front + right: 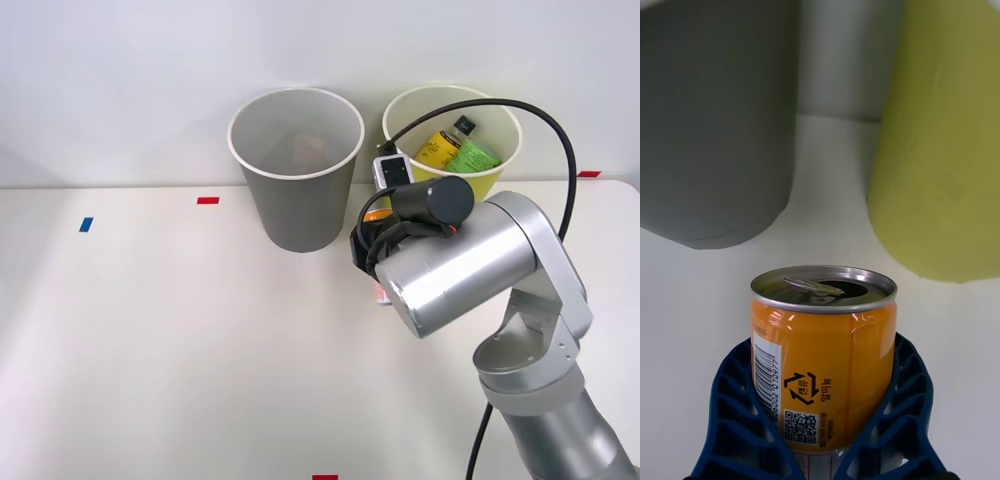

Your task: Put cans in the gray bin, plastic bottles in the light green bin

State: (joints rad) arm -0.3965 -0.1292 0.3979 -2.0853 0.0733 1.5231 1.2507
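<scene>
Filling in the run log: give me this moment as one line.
right gripper: shut on can | can: upright, before bins | plastic bottles: both in light green bin | gray bin: no can inside

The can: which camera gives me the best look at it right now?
The right wrist view: the can stands upright, its opened top and orange side plain, between the right gripper's blue fingers. The front view shows an orange sliver behind the wrist.

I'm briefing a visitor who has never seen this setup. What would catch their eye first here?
First, the orange can, upright with its top open, held between the blue ribbed fingers of the right gripper. Beyond it stand the gray bin and, to its right in the front view, the light green bin, which already holds two plastic bottles.
</scene>
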